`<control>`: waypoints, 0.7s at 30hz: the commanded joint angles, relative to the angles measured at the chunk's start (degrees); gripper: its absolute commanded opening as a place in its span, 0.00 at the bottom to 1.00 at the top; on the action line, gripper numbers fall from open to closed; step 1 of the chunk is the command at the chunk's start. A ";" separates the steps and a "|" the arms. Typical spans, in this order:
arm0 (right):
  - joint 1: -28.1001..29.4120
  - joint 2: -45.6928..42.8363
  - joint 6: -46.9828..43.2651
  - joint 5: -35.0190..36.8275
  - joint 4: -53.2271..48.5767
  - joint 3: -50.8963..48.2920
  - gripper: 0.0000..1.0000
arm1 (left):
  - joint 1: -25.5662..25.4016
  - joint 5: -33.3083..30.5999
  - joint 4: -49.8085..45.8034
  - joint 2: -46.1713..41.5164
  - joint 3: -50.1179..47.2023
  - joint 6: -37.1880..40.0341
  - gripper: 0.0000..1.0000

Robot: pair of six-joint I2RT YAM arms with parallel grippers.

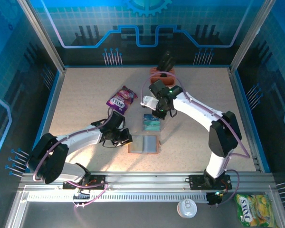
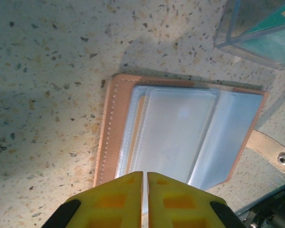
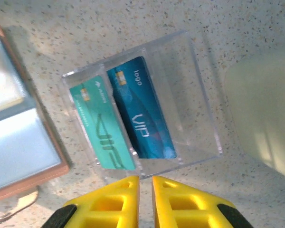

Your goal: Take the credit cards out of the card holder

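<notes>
At the centre of the top view, the card holder [image 1: 143, 144] is laid open on the desk [image 1: 85, 95], two cards [image 1: 151, 122] seen just above it in a clear tray [image 3: 199, 95]. The left end effector [image 2: 145, 199] and right end effector [image 3: 145, 190] are both nearly clenched, nothing gripped. The cards are judged light, stiff and slick, best pinched by a short edge; the soft card holder may slide.
</notes>
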 commanded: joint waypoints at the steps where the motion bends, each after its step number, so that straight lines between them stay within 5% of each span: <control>1: 0.73 -4.19 8.91 -4.29 5.56 -3.93 0.16 | 0.45 -0.61 -0.79 0.86 -1.69 0.82 0.11; 10: 3.22 -10.03 23.59 -13.30 13.68 -12.81 0.20 | 0.44 0.68 1.59 1.51 -3.85 0.02 0.11; 21: 8.89 -10.81 37.62 -13.64 21.20 -19.35 0.21 | 0.18 1.48 2.82 0.56 -5.71 -0.92 0.11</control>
